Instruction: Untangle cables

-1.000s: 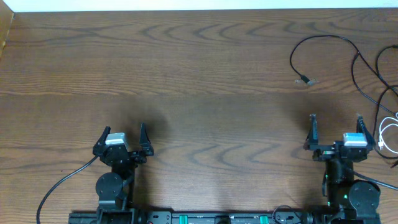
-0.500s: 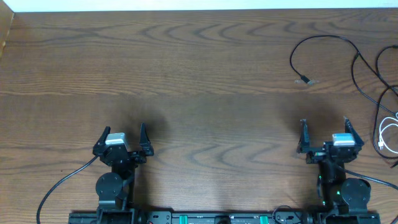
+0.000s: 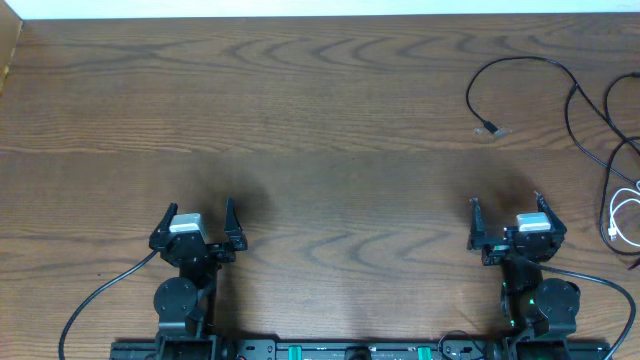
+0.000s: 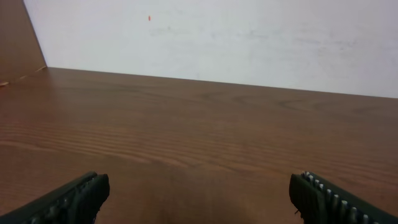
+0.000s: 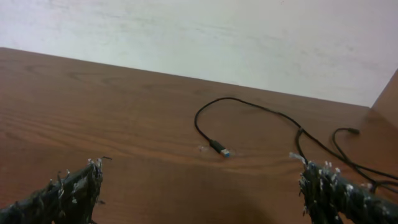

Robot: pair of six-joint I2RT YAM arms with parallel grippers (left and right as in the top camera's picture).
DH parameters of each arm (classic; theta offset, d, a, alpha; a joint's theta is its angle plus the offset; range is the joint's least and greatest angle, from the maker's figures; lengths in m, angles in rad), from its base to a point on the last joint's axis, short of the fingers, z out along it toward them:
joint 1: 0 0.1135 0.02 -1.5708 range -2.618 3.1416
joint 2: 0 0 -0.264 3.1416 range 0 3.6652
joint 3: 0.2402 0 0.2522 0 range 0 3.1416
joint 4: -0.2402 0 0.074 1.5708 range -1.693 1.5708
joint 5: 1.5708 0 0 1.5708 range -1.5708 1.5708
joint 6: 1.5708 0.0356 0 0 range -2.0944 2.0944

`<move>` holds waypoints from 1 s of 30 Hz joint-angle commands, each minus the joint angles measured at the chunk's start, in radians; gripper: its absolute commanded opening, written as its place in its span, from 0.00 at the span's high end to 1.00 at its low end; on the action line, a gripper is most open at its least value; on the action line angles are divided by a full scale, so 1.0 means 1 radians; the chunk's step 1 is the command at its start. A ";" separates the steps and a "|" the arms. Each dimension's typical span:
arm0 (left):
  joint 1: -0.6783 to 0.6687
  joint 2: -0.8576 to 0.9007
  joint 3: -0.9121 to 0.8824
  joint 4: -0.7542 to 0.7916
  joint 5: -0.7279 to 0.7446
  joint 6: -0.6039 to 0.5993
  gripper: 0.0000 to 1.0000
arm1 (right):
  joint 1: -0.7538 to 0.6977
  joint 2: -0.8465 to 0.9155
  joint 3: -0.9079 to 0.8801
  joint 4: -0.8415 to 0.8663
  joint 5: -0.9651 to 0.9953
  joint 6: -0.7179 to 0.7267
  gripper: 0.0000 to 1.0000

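Note:
The cables lie at the table's far right. One black cable loops up from its plug, and further black strands trail toward the right edge. A white cable sits coiled at that edge. In the right wrist view the black cable curves ahead and ends in a blue-tipped plug. My right gripper is open and holds nothing, short of the plug and left of the white cable. My left gripper is open over bare wood at the near left.
The wooden table stretches wide between the arms. A white wall runs along its far edge. A thick black wire fixed to the left arm trails off toward the near left corner.
My right arm has swung left and a little back toward the near edge, away from the white cable. Its jaws stayed open. The left arm has not moved.

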 commanded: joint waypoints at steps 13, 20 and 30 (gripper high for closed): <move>0.005 -0.006 -0.016 -0.047 -0.014 0.006 0.02 | 0.013 -0.007 -0.006 -0.003 -0.003 -0.025 0.01; 0.005 -0.006 -0.016 -0.047 -0.013 0.006 0.02 | 0.013 -0.007 -0.006 -0.004 -0.003 -0.025 0.01; 0.005 -0.006 -0.016 -0.047 -0.014 0.006 0.02 | 0.025 -0.008 -0.006 0.083 -0.002 0.050 0.01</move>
